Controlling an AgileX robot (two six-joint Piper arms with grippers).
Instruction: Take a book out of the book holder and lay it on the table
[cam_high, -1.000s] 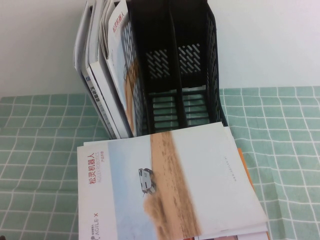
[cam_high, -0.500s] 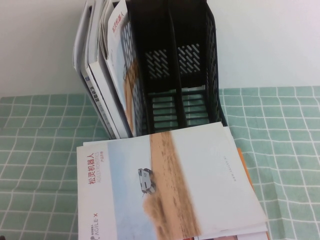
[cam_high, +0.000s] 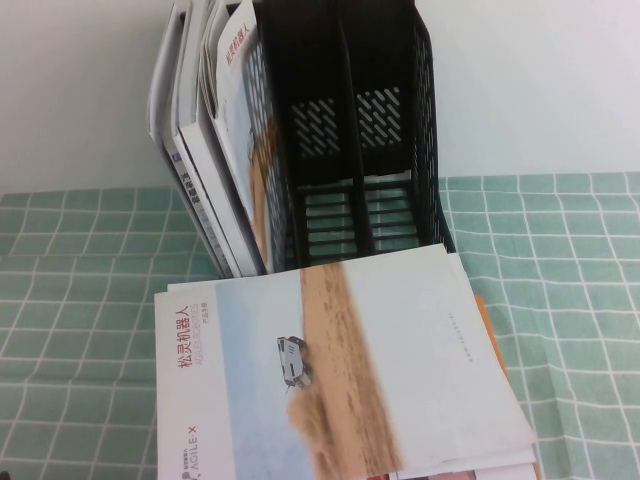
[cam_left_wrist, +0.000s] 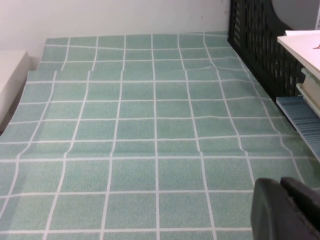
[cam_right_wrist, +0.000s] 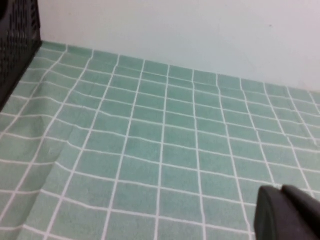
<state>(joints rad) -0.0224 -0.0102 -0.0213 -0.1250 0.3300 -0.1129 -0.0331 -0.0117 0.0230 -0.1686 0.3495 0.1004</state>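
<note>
Lying flat: book (cam_high: 340, 370), long axis left to right | left tool (cam_left_wrist: 287, 210) unclear | right tool (cam_right_wrist: 287, 212) closed, empty

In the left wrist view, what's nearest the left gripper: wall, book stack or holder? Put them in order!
From the left gripper, over the table:
1. Book stack, beside it.
2. Holder, behind the stack.
3. Wall, at the back.
Right gripper, shut, sits over the table elsewhere.

One black book holder (cam_high: 345, 130) with three upright compartments stands on one mint-green gridded table (cam_high: 80, 290). One pale-blue desert-cover book (cam_high: 340, 370) lies flat in front of it, atop at least one other brochure. Several more brochures (cam_high: 205, 150), too tightly packed to count, fill the leftmost compartment.
</note>
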